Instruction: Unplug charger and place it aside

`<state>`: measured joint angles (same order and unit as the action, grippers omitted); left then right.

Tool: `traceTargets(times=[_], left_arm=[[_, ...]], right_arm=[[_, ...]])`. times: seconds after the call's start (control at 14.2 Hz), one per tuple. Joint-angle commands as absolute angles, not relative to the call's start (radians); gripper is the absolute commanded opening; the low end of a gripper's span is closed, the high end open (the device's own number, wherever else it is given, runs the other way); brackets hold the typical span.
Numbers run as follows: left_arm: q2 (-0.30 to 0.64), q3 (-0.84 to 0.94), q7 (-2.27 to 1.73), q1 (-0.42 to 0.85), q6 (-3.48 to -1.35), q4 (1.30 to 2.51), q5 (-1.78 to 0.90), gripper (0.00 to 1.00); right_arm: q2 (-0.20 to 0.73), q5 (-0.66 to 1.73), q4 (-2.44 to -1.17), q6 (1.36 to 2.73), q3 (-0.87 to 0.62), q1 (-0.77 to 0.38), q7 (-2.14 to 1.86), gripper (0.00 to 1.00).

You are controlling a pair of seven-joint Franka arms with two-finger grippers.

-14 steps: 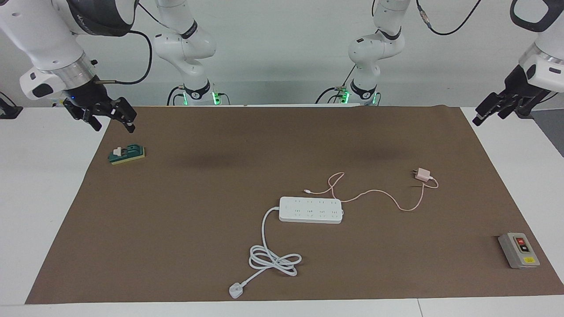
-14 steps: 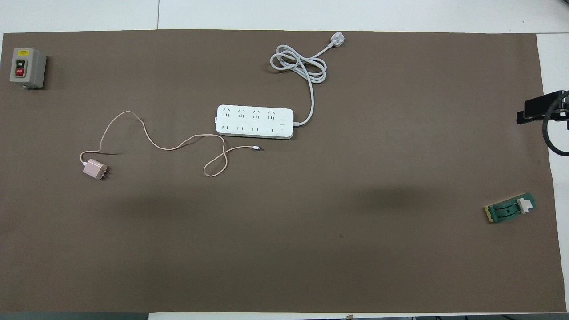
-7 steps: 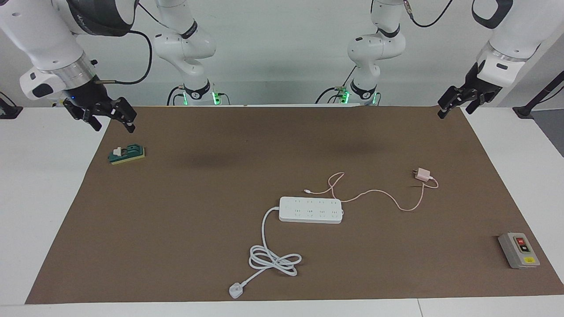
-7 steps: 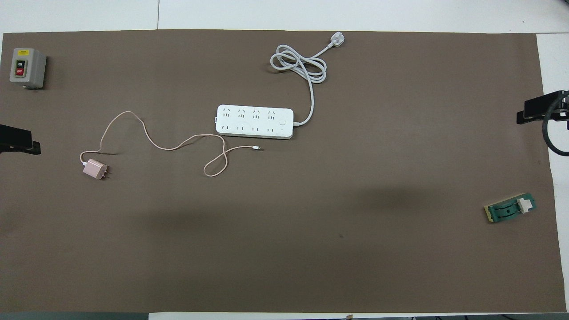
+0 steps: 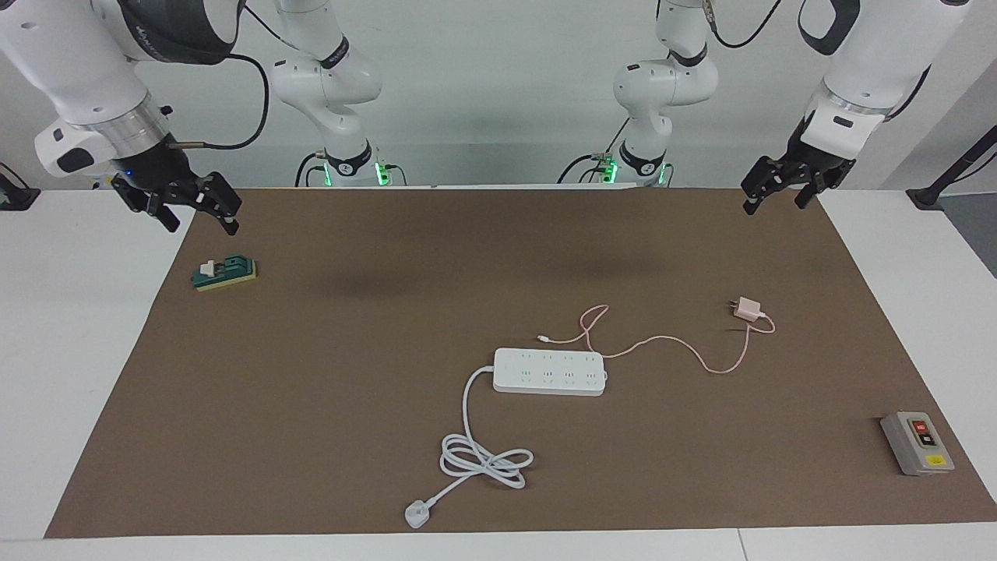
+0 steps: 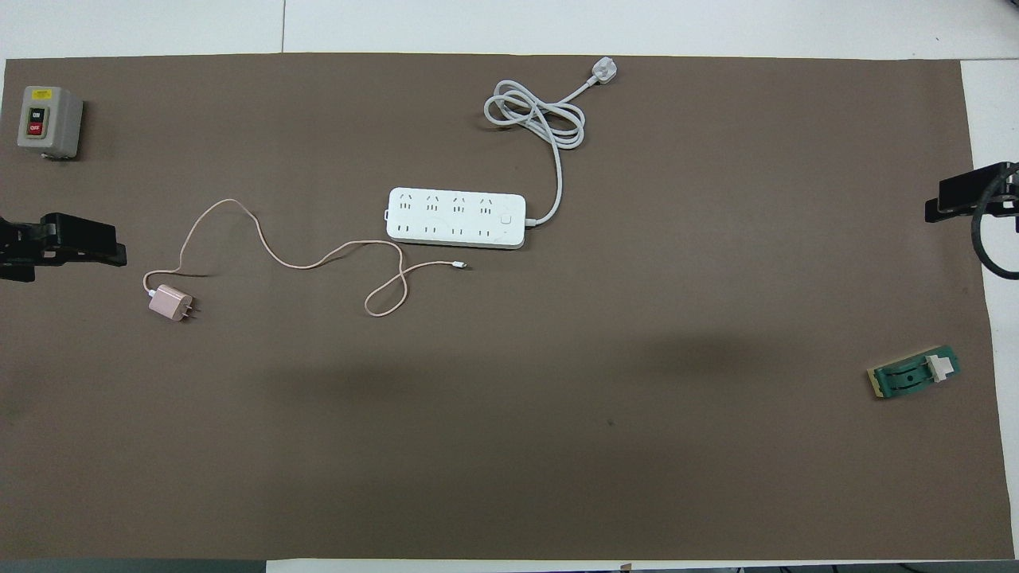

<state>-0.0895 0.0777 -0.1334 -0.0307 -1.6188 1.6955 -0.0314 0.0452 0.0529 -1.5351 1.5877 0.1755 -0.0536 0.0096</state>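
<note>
A: Where is the charger (image 5: 750, 309) lying?

B: It is lying loose on the brown mat (image 5: 389, 257), toward the left arm's end of the table, prongs free of any socket. Its pink cable (image 5: 662, 343) is trailing toward the power strip (image 5: 550, 372) and ending just beside it.

A: Is anything crowding it?

B: No. The grey switch box (image 5: 917, 442) is sitting well apart from it, farther from the robots. The power strip's white cord (image 5: 484, 456) is coiling farther out still. The green block (image 5: 224, 273) is resting at the right arm's end.

A: And the grippers?

B: The left gripper (image 5: 773, 191) is hanging over the mat's edge, fingers spread and holding nothing. The right gripper (image 5: 195, 210) is hovering well to one side of the green block, fingers likewise apart and empty.
</note>
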Motion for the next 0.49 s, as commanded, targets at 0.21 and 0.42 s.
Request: traceTargets(times=[0.21, 0.42], left_arm=[[-0.092, 0.075, -0.17, -0.003, -1.572, 1.694, -0.012, 1.0], [-0.089, 0.095, -0.16, 0.006, -1.572, 1.692, -0.011, 1.0]], right_arm=[[0.028, 0.04, -1.555, 1.586, 0.181, -0.06, -0.002, 1.0], [0.028, 0.04, -1.555, 1.586, 0.181, -0.06, -0.002, 1.0]])
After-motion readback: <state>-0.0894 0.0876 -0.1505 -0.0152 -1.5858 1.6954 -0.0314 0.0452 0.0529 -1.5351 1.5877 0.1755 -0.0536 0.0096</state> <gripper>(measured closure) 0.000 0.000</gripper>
